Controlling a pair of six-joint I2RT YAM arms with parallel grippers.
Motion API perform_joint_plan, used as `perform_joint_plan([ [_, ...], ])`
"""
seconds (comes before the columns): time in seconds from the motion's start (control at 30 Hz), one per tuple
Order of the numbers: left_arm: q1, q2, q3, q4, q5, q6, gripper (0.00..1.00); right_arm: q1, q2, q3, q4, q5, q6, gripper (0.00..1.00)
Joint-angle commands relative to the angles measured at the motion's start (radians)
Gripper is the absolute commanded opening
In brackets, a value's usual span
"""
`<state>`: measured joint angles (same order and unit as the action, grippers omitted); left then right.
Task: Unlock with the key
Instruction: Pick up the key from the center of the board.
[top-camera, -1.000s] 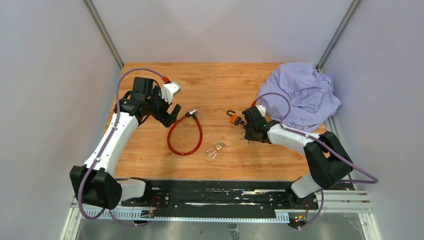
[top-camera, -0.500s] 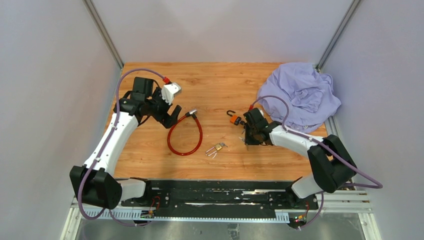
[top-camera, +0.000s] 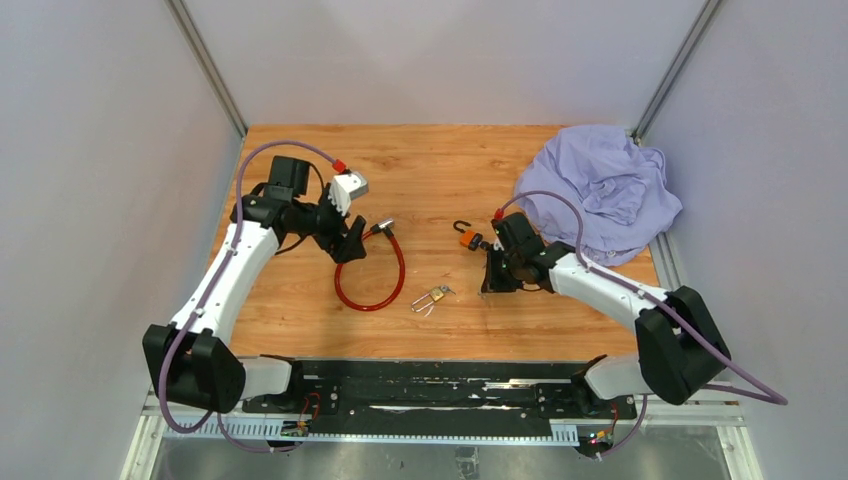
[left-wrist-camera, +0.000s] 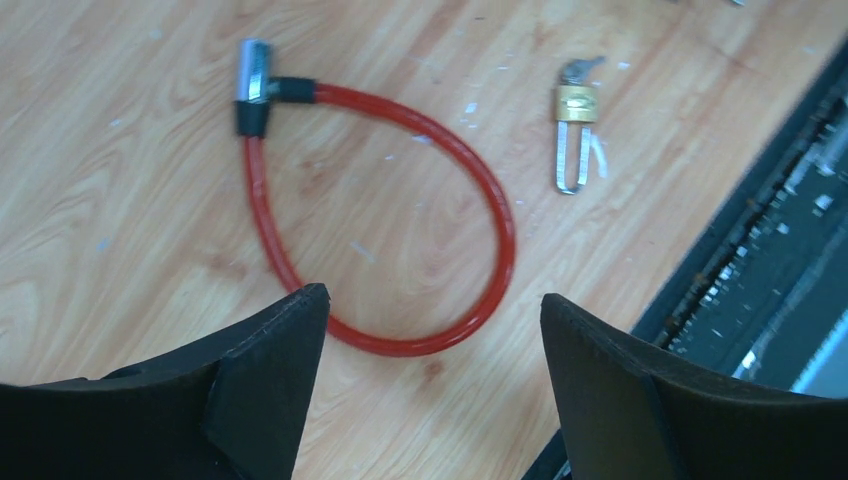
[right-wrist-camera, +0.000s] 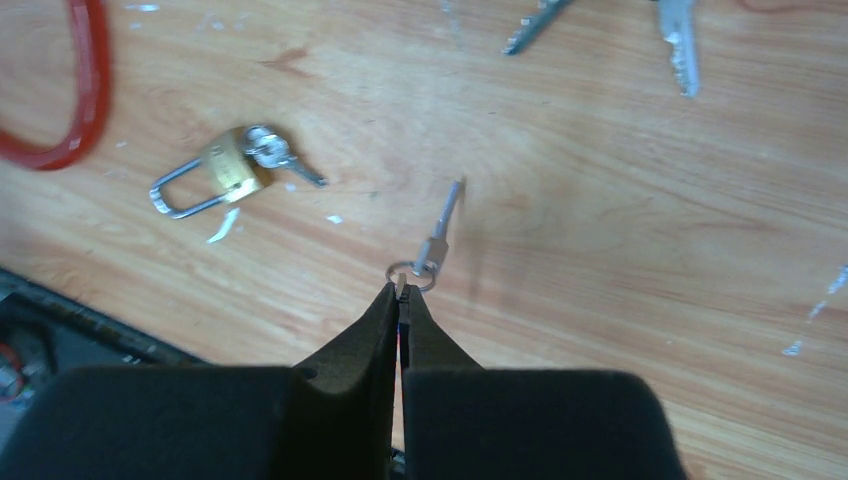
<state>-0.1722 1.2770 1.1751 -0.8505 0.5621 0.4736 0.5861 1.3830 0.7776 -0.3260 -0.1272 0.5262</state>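
My right claw (right-wrist-camera: 400, 290) is clenched tight. It pinches the ring (right-wrist-camera: 412, 272) of a small key (right-wrist-camera: 443, 215) right at its tips. The small key sticks out ahead of the claw and leans a bit to the right. It throws a shadow on the worktop (right-wrist-camera: 620, 220), so I think it hangs just above the wood. The brass padlock (right-wrist-camera: 222, 170) lies flat, ahead of this claw and off to its left, near but not touching. Its loop points left and back toward the claw, and its bottom end points ahead and to the right. That is a different slant from my key. Something like another key seems to sit at that end already, but I cannot be sure. To reach it I think I must swing the key left and turn it to match that slant. My left claw (left-wrist-camera: 430, 300) is released, with its fingers wide and nothing between them. The red cable lock (left-wrist-camera: 500, 230) lies just ahead of it, with its metal head (left-wrist-camera: 252, 72) further ahead and to the left. The right claw is the one nearer the brass padlock. I cannot tell which lock this key fits.
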Motion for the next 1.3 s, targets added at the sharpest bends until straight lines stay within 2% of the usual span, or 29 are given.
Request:
perform_joint_plan([
  [0.0,0.003,-0.001,-0.060,-0.032,0.290,0.083,0.82,0.023,-0.055,0.099,-0.066,-0.131,-0.001,0.01],
  [0.1,-0.019,0.009,-0.086,-0.033,0.408,0.103,0.79,0.056,-0.078,0.182,-0.107,-0.178,0.008,0.00],
  [0.37,-0.188,0.009,-0.099,-0.034,0.519,0.129,0.82,0.149,-0.096,0.385,-0.087,-0.345,0.089,0.01],
  [0.83,-0.200,-0.058,-0.109,-0.036,0.862,0.176,0.87,0.218,-0.093,0.460,0.149,-0.624,0.214,0.01],
  [1.07,-0.200,-0.072,-0.112,-0.035,0.861,0.174,0.81,0.228,-0.087,0.488,0.167,-0.662,0.232,0.01],
  [1.27,-0.200,-0.080,-0.106,-0.037,0.894,0.162,0.65,0.229,-0.081,0.484,0.171,-0.658,0.240,0.01],
])
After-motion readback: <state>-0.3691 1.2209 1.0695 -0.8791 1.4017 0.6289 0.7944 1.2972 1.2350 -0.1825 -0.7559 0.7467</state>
